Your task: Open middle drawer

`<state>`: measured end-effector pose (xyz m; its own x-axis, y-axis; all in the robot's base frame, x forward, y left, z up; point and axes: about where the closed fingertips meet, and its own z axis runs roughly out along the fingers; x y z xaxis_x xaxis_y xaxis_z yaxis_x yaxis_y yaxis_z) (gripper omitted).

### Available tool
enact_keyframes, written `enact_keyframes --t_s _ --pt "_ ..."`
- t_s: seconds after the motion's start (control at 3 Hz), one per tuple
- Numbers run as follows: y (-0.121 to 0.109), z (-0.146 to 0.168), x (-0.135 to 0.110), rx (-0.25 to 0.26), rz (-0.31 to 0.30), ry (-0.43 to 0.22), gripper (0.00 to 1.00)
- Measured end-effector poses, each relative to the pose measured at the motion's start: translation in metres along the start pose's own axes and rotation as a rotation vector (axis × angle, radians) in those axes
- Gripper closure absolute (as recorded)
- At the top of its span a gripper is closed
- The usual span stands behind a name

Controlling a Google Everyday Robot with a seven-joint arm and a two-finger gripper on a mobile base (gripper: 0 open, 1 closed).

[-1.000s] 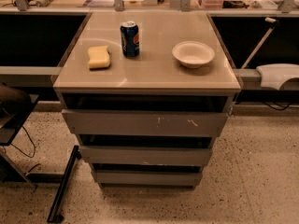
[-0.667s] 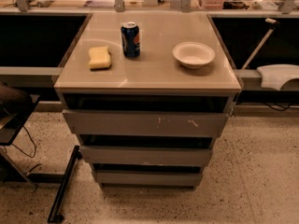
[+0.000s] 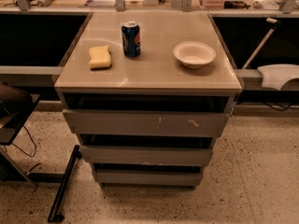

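Observation:
A grey cabinet with a beige top (image 3: 149, 76) stands in the middle of the camera view, with three stacked drawer fronts. The middle drawer (image 3: 145, 156) has a plain, handleless grey front and sits shut between the larger top front with white scratch marks (image 3: 145, 123) and the shortest bottom front (image 3: 147, 177). Dark gaps show above each front. My gripper is not in view.
On the cabinet top are a yellow sponge (image 3: 100, 57), a blue soda can (image 3: 131, 39) and a white bowl (image 3: 195, 54). A black bar (image 3: 63, 185) lies on the speckled floor at the lower left. A white object (image 3: 279, 76) sticks out at the right.

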<state>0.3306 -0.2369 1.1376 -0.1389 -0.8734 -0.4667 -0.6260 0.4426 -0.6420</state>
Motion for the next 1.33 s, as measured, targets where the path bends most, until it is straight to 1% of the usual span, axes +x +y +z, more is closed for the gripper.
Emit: enact_keyframes --t_s 0.33,0.67,1.0,1.33 --pt "0.000 0.000 0.000 -0.001 0.000 0.000 0.00" --pt "0.017 0.025 0.005 -0.012 0.018 -0.006 0.00" --pt "0.034 0.043 0.006 -0.012 0.034 -0.013 0.00" --pt "0.078 0.074 0.010 -0.040 0.070 0.002 0.00"
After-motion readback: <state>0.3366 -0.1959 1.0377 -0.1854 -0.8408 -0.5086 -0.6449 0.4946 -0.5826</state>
